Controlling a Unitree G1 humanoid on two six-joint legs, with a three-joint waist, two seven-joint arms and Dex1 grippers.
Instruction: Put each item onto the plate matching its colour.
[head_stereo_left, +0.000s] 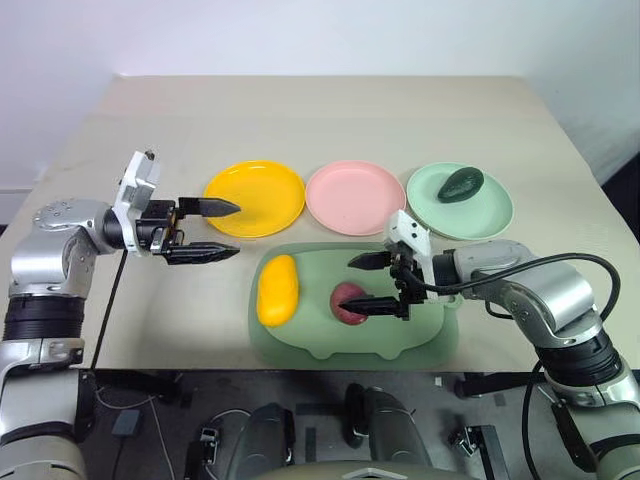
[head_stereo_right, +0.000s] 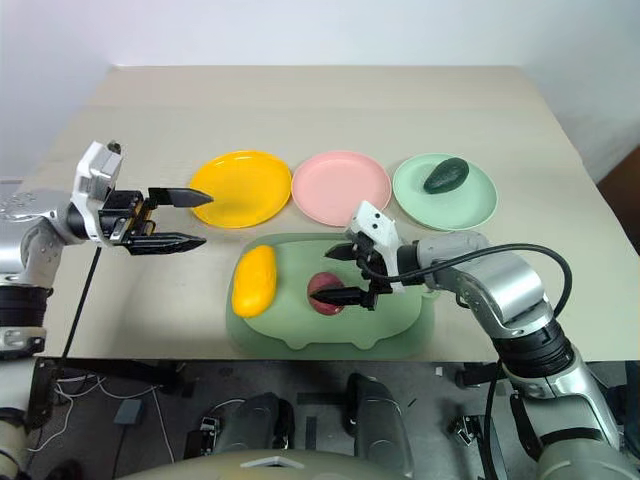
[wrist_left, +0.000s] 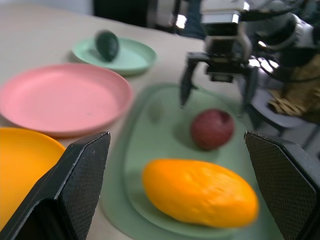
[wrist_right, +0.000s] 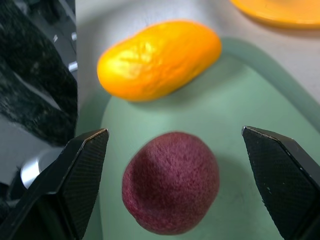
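Note:
Three plates stand in a row: a yellow-orange plate (head_stereo_left: 255, 198), a pink plate (head_stereo_left: 355, 197) and a mint green plate (head_stereo_left: 482, 216). The dark green avocado-like item (head_stereo_left: 461, 184) lies on the green plate. On the dull-green mat (head_stereo_left: 400, 335) in front lie the yellow oblong item (head_stereo_left: 278, 290) and the dark red-purple item (head_stereo_left: 349, 305). My right gripper (head_stereo_left: 348, 286) is open, low over the mat, its fingers on either side of the red-purple item (wrist_right: 171, 182) without closing on it. My left gripper (head_stereo_left: 237, 230) hangs open and empty, level, by the yellow plate's near left rim.
The beige table (head_stereo_left: 180, 310) has bare room left of the mat and behind the plates. Its front edge runs just below the mat. A black cable (head_stereo_left: 108, 300) hangs from my left arm across the table's left front part.

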